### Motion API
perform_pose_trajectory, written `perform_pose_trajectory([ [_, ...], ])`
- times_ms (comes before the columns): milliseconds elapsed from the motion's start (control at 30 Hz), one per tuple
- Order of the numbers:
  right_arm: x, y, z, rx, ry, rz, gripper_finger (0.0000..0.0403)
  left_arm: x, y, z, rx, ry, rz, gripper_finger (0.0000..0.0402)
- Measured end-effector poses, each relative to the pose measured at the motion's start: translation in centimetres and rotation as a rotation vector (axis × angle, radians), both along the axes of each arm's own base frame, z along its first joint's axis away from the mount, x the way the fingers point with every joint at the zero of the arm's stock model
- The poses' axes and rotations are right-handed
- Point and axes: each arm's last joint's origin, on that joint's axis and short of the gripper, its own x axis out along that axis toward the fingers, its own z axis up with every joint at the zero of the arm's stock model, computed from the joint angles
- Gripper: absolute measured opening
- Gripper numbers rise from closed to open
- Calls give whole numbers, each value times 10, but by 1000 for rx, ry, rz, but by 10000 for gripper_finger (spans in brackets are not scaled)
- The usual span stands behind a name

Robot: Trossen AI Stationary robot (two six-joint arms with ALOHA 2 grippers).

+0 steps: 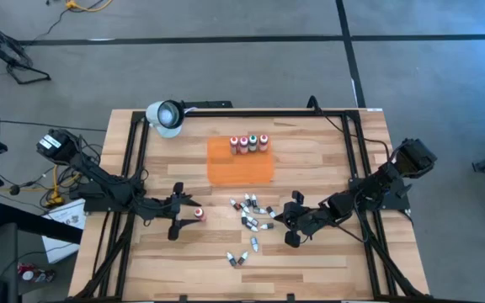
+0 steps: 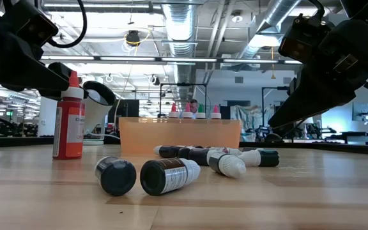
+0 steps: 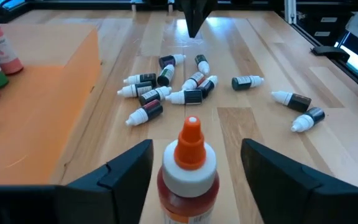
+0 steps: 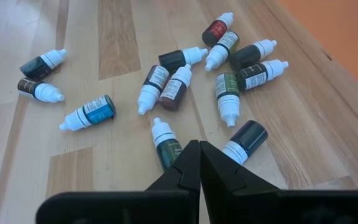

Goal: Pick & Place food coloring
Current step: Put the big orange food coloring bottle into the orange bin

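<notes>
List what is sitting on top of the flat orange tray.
Four upright bottles with white caps stand in a row along the far edge of the orange tray; the rest of its top is bare. The low view shows only their caps above the tray's wall, so their bodies are hidden there.

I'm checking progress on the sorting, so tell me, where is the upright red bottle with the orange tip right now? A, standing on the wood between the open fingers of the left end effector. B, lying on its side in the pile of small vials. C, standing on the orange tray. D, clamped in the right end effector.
A: the left wrist view shows the red bottle upright on the table between the spread fingers of the left end effector, away from the orange tray.
</notes>
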Motion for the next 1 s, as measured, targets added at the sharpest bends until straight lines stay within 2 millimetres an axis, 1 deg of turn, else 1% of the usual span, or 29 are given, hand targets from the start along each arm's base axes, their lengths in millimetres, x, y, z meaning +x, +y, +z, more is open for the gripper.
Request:
perform_pose_trajectory([
  [233, 0, 0, 0, 0, 0, 0, 1, 0, 0, 0, 2, 0, 0, 166],
  [433, 0, 0, 0, 0, 0, 0, 1, 0, 0, 0, 7, -2, 15, 130],
  [567, 0, 0, 0, 0, 1, 0, 1, 0, 1, 0, 8, -3, 16, 122],
  [833, 0, 0, 0, 0, 1, 0, 1, 0, 1, 0, 11, -8, 29, 131],
  [1000, 0, 0, 0, 0, 1, 0, 1, 3, 0, 7, 21, -42, 43, 124],
])
